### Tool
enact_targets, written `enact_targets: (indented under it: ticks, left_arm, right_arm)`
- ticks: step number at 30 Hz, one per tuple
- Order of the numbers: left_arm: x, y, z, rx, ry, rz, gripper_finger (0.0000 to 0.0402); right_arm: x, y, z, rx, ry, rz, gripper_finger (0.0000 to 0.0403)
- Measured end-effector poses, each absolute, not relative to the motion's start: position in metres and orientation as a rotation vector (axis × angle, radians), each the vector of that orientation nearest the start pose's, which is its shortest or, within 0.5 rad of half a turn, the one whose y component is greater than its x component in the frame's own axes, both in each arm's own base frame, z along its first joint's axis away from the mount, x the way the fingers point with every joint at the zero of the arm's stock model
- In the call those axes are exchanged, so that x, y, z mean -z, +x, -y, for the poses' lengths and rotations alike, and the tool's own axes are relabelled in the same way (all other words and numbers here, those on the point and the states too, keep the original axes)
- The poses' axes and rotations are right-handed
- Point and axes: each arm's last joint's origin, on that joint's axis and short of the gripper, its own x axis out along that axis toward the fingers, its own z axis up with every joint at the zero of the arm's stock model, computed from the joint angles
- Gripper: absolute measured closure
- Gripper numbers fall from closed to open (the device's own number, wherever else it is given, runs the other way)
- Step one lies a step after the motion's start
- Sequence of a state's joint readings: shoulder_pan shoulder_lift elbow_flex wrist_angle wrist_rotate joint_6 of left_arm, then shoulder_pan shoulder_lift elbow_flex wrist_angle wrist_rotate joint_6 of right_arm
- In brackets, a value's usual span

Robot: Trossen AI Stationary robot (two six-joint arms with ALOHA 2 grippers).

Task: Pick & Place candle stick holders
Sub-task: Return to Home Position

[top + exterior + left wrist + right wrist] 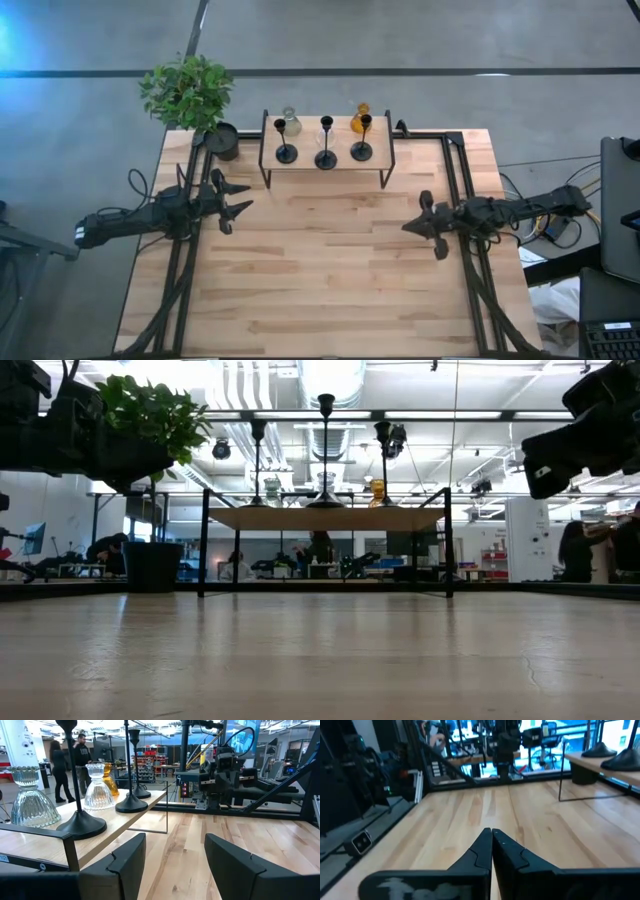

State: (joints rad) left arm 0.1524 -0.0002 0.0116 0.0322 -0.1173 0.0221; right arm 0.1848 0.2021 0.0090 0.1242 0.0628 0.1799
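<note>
left arm (130, 220) reaches in from the left side, raised and about level; left gripper (243, 197) points toward the middle, its fingers (125, 857) spread partway apart; right arm (530, 207) reaches in from the right side, likewise raised; right gripper (410, 227) faces the left one, its fingers (480, 850) pressed together at the tips

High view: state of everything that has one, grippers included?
Left gripper: open, empty.
Right gripper: shut, empty.
Black holders: all three upright on the shelf.
Glass holders: all three upright on the shelf, behind the black ones.
Plant pot: upright on the table, beside the shelf.
</note>
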Motion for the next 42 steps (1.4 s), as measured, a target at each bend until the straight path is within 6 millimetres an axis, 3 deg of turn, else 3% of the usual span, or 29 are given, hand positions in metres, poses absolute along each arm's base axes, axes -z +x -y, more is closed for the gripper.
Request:
enact_targets:
  ticks: [20,42]
  left_arm:
    - [-0.171,0.095,-0.018,-0.27,0.023,0.042,0.0193]
    - [-0.17,0.095,-0.018,-0.27,0.023,0.039,0.0193]
  right_arm:
    - [-0.181,0.095,-0.016,-0.132,0.2,0.149,0.0394]
    - [-0.179,0.095,-0.014,-0.11,0.195,0.129,0.0394]
